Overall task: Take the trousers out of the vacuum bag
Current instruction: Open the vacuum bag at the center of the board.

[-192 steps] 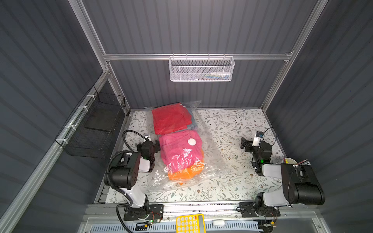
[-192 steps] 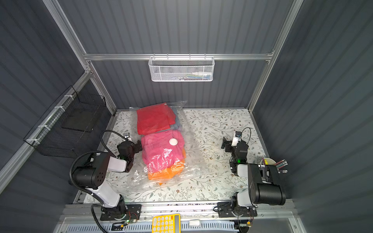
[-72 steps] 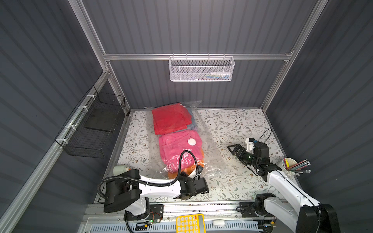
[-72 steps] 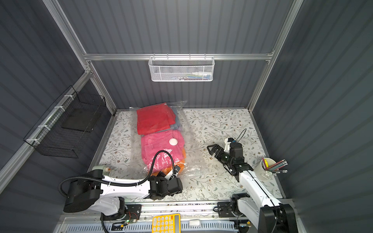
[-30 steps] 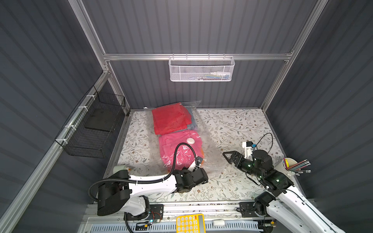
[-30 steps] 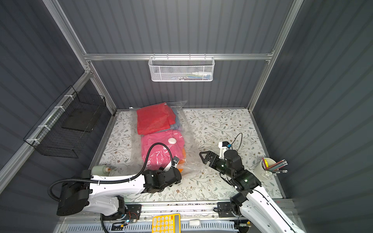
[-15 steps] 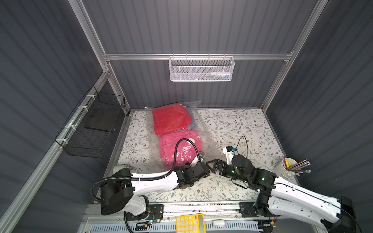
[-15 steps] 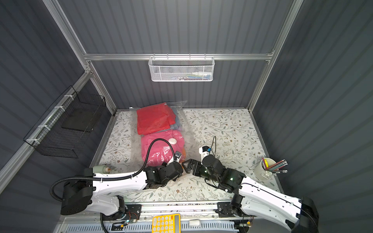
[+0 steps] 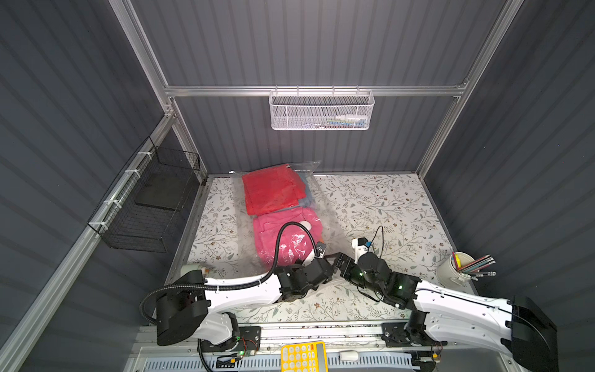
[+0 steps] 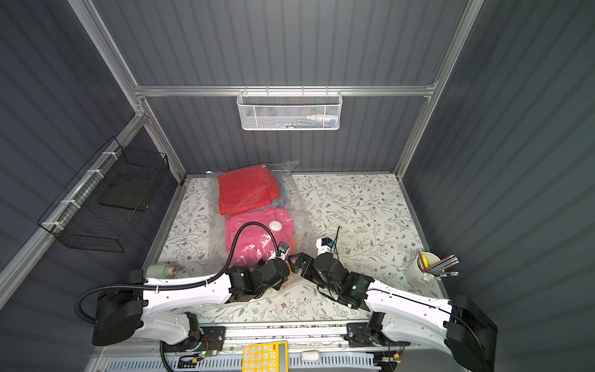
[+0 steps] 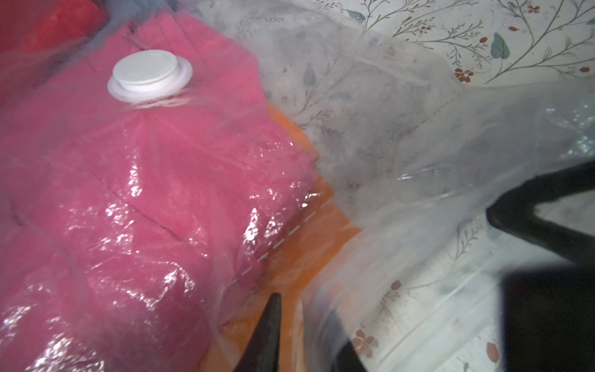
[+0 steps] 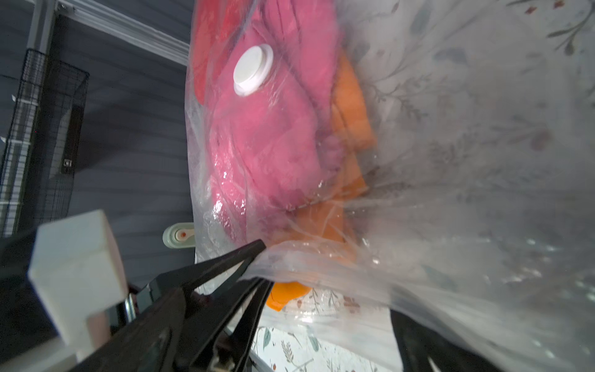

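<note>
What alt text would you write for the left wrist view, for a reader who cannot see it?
Folded hot pink trousers lie inside a clear, crinkly vacuum bag, its round white valve cap resting on them and orange trousers showing beneath. The left gripper has its black fingers astride the bag's film edge, over a floral table.

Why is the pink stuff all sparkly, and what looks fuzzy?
Left wrist view: light glints off the vacuum bag over the hot pink trousers; the left gripper's fingers blur, too near. Right wrist view: close plastic looks hazy. Both top views: sharp.
</note>
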`<state>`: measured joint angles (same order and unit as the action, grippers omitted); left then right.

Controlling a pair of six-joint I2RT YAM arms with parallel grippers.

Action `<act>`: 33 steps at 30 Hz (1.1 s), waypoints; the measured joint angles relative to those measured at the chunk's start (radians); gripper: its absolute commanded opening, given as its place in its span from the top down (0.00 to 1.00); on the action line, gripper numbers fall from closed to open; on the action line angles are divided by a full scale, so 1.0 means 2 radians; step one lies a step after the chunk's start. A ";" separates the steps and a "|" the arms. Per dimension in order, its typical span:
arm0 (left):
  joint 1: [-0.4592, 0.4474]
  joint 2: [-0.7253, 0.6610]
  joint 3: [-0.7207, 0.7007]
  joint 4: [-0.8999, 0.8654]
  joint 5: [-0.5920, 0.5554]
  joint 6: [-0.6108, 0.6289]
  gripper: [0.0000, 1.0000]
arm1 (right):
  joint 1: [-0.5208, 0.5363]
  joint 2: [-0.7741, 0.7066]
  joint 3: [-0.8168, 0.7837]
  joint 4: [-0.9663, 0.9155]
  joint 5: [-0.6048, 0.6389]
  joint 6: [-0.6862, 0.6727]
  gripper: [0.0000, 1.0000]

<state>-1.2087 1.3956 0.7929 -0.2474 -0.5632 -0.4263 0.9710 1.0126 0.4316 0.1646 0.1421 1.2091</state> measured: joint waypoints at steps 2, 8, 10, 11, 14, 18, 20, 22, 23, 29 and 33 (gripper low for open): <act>0.000 -0.012 -0.002 -0.006 0.008 0.000 0.15 | -0.012 0.011 0.000 0.018 0.003 -0.001 0.01; 0.000 -0.070 -0.025 -0.040 0.034 -0.010 0.00 | -0.047 0.026 0.000 0.053 0.002 -0.006 0.01; 0.000 -0.080 -0.032 -0.058 0.042 -0.015 0.00 | -0.056 0.026 0.000 0.059 0.000 -0.009 0.01; 0.000 -0.083 -0.035 -0.067 0.047 -0.019 0.00 | -0.060 0.026 0.000 0.061 -0.001 -0.011 0.01; 0.000 -0.086 -0.040 -0.084 0.053 -0.027 0.00 | -0.068 0.026 0.000 0.064 -0.004 -0.016 0.01; 0.000 -0.084 -0.042 -0.107 0.038 -0.044 0.01 | -0.074 0.026 0.002 0.064 -0.010 -0.022 0.01; 0.000 -0.072 -0.042 -0.122 0.016 -0.057 0.05 | -0.076 0.026 0.004 0.063 -0.013 -0.024 0.01; 0.000 -0.056 -0.041 -0.136 -0.004 -0.067 0.20 | -0.077 0.023 0.004 0.063 -0.015 -0.026 0.01; 0.000 -0.049 -0.040 -0.140 -0.013 -0.071 0.28 | -0.077 0.022 0.004 0.062 -0.016 -0.027 0.01; 0.000 -0.041 -0.028 -0.145 -0.060 -0.067 0.80 | -0.078 0.008 0.005 0.047 -0.021 -0.032 0.01; 0.000 -0.039 -0.013 -0.142 -0.080 -0.060 0.98 | -0.077 -0.006 0.005 0.035 -0.028 -0.033 0.01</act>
<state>-1.2087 1.3186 0.7677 -0.5304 -0.7238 -0.5472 0.8173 1.0012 0.4423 0.2356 0.0868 1.1427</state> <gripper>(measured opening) 0.082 0.990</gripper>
